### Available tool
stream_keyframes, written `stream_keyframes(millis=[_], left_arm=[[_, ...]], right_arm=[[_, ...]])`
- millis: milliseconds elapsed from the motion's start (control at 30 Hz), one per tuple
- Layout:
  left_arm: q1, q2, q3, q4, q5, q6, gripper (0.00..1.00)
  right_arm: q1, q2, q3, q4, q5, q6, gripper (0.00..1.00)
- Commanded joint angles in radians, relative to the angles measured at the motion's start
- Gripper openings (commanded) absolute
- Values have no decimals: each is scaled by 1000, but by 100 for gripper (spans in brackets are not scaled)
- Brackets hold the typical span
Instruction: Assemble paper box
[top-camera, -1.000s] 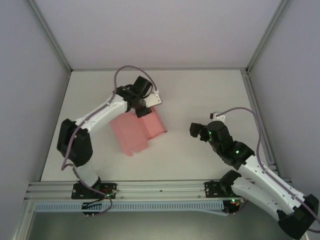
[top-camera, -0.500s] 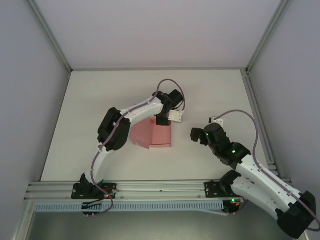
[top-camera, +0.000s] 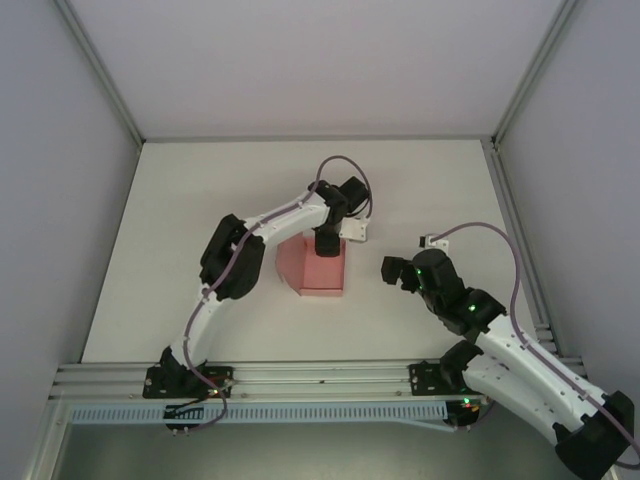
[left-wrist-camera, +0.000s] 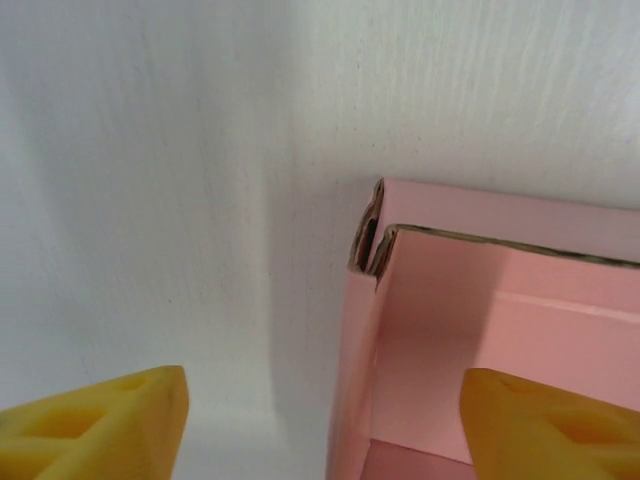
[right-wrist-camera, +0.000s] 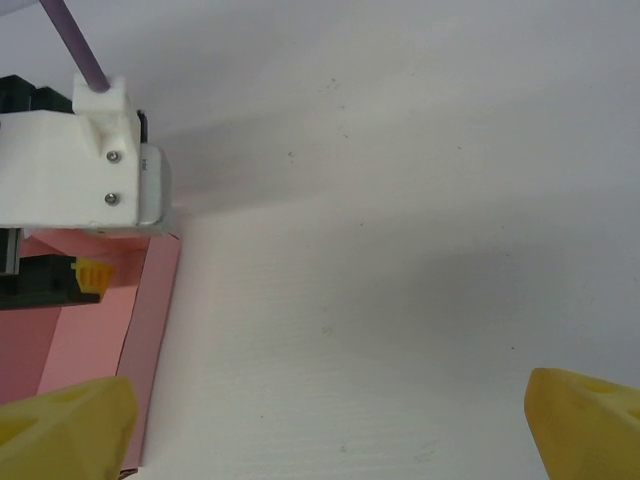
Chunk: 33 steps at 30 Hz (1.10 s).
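Note:
The pink paper box (top-camera: 318, 272) lies partly folded in the middle of the table, its walls raised. My left gripper (top-camera: 326, 243) hovers over its far edge. In the left wrist view the left gripper (left-wrist-camera: 325, 425) is open, its yellow fingertips (left-wrist-camera: 110, 425) wide apart astride one upright wall of the paper box (left-wrist-camera: 470, 330), whose folded corner shows a raw edge. My right gripper (top-camera: 396, 270) waits to the right of the box, apart from it. Its yellow fingers (right-wrist-camera: 580, 420) are spread, so the right gripper (right-wrist-camera: 325, 430) is open over bare table, with the paper box (right-wrist-camera: 150, 320) at the left edge.
The white table (top-camera: 200, 200) is walled by grey panels with metal rails at the back corners and along the right side. The left arm's white wrist mount (right-wrist-camera: 85, 165) and its purple cable hang over the box's far right corner.
The left arm has swung from the back left toward the centre, dragging and turning the pink box to the right. The right gripper has barely moved.

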Motion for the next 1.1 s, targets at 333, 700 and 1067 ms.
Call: stream_keyframes(millis=[333, 700, 1067], left_arm=[[47, -543, -363, 511, 10, -436, 100], [354, -1125, -988, 656, -115, -1240, 100], [439, -1254, -1224, 606, -132, -1360, 100]], right_arm=[[-6, 172, 91, 112, -89, -74, 100], [-6, 694, 452, 139, -433, -605, 99], [-4, 1293, 1001, -246, -599, -943, 78]])
